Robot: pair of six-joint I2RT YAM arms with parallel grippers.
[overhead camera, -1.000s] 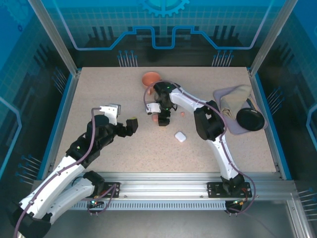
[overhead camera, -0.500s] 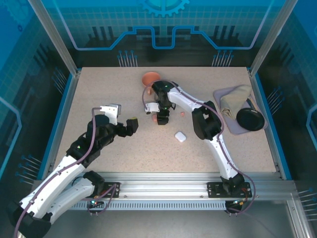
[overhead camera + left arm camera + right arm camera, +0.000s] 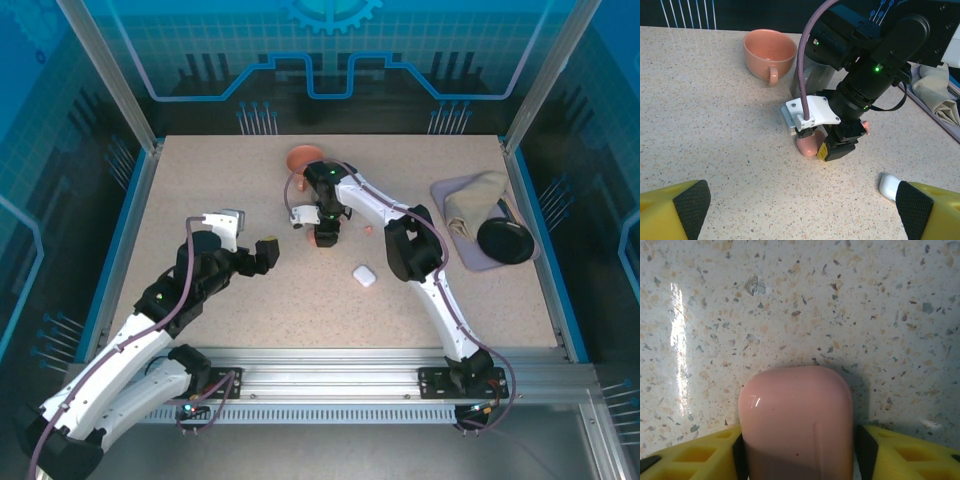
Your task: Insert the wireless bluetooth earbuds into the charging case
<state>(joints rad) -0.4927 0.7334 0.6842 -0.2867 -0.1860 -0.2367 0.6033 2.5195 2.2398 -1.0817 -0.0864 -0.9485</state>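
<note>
My right gripper (image 3: 325,234) points straight down mid-table, part open around a salmon-pink charging case (image 3: 796,425). The case's lid is closed and its yellow-backed pads stand close at both sides. In the left wrist view the pink case (image 3: 810,144) sits low at the tabletop under that gripper (image 3: 832,147). A tiny pink earbud (image 3: 368,230) lies just right of it, peeking out behind the wrist (image 3: 866,128). A white case (image 3: 364,275) lies closed on the table nearer the front (image 3: 888,185). My left gripper (image 3: 268,250) hovers open to the left, nothing between its fingers (image 3: 687,202).
A salmon cup (image 3: 305,158) stands behind the right gripper, also seen from the left wrist (image 3: 769,52). At the right edge a grey mat (image 3: 470,255) carries a beige cloth (image 3: 475,195) and a black round dish (image 3: 504,240).
The right wrist has shifted slightly toward the cup, its fingers closing in around the pink case. The left arm has stayed put.
</note>
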